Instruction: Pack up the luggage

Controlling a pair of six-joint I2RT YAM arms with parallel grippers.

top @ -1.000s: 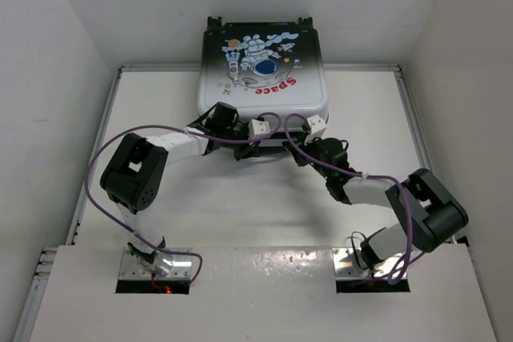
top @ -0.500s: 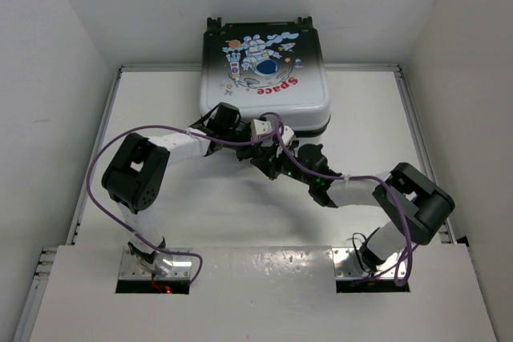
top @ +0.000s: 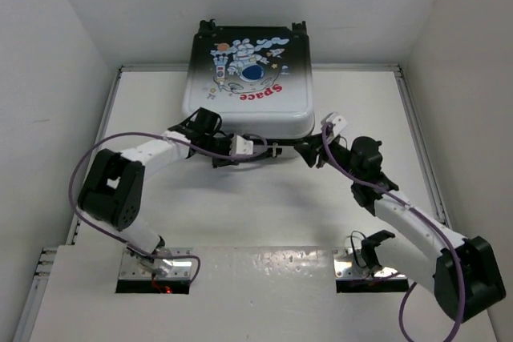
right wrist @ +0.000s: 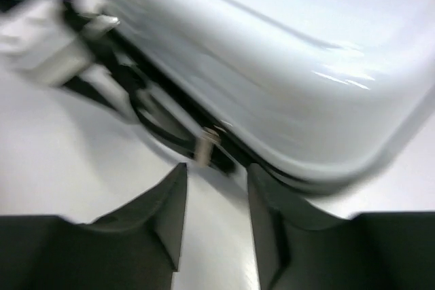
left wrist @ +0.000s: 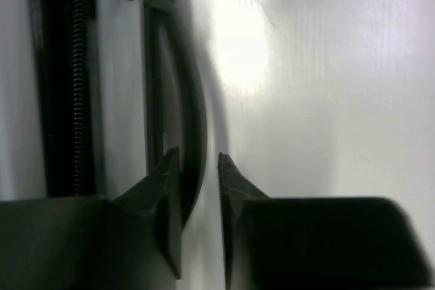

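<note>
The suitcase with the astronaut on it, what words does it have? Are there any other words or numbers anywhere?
"Space": red letters on the lid of the suitcase, upside down in the top view.
Tiny marks around the astronaut drawing on the lid: too small to read.
Both wrist views: blurred, no words or numbers to read.
</note>
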